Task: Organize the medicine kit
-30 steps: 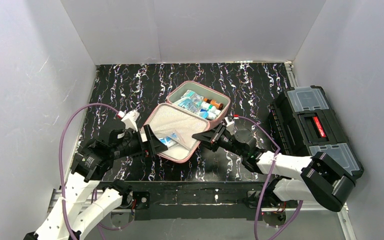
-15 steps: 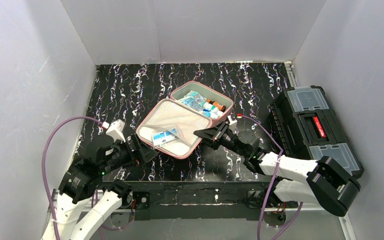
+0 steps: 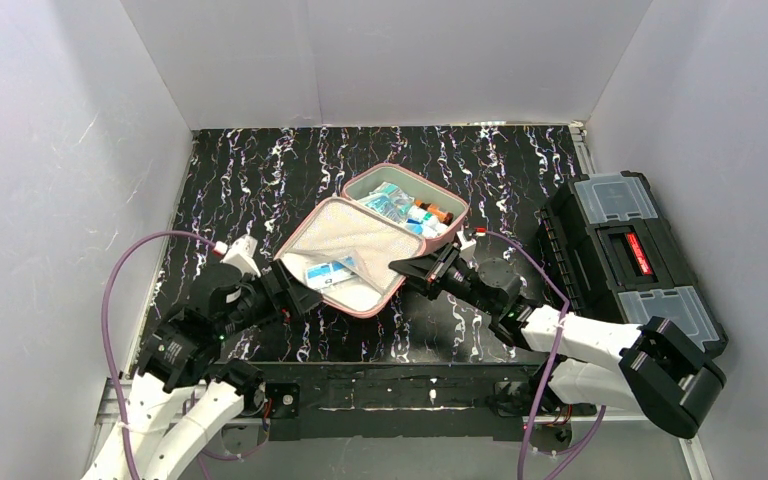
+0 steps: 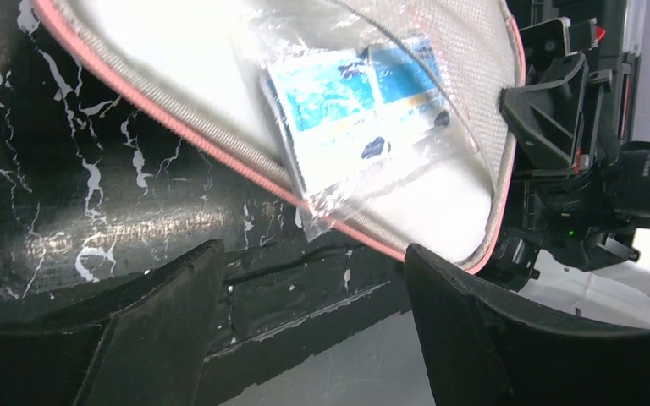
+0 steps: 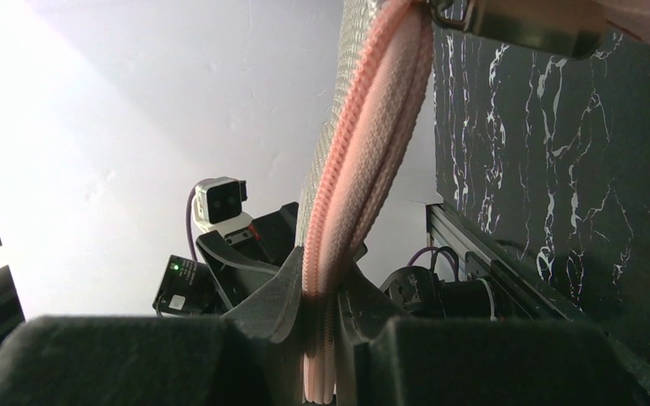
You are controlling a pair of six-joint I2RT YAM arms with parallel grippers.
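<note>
The pink medicine kit (image 3: 345,232) lies open in the middle of the table. Its far half holds bottles and packets (image 3: 405,210). A blue-and-white packet (image 3: 328,272) in clear wrap sits in the near lid's mesh pocket. My right gripper (image 3: 400,272) is shut on the lid's zip rim (image 5: 372,135) at its right corner, where the right gripper (image 5: 326,288) pinches the pink edge between both fingers. My left gripper (image 3: 298,292) stands open just off the lid's near-left edge. In the left wrist view the left gripper (image 4: 313,254) has nothing between its fingers, with the packet (image 4: 351,110) ahead.
A black toolbox (image 3: 630,250) with clear compartments stands at the table's right edge. White walls enclose the left, back and right sides. The table's near edge rail (image 4: 305,313) runs under my left gripper.
My left gripper drew back from the lid's near-left rim, then came a little forward again. The lid has risen a little at the right gripper. The right gripper kept its grip on the rim.
</note>
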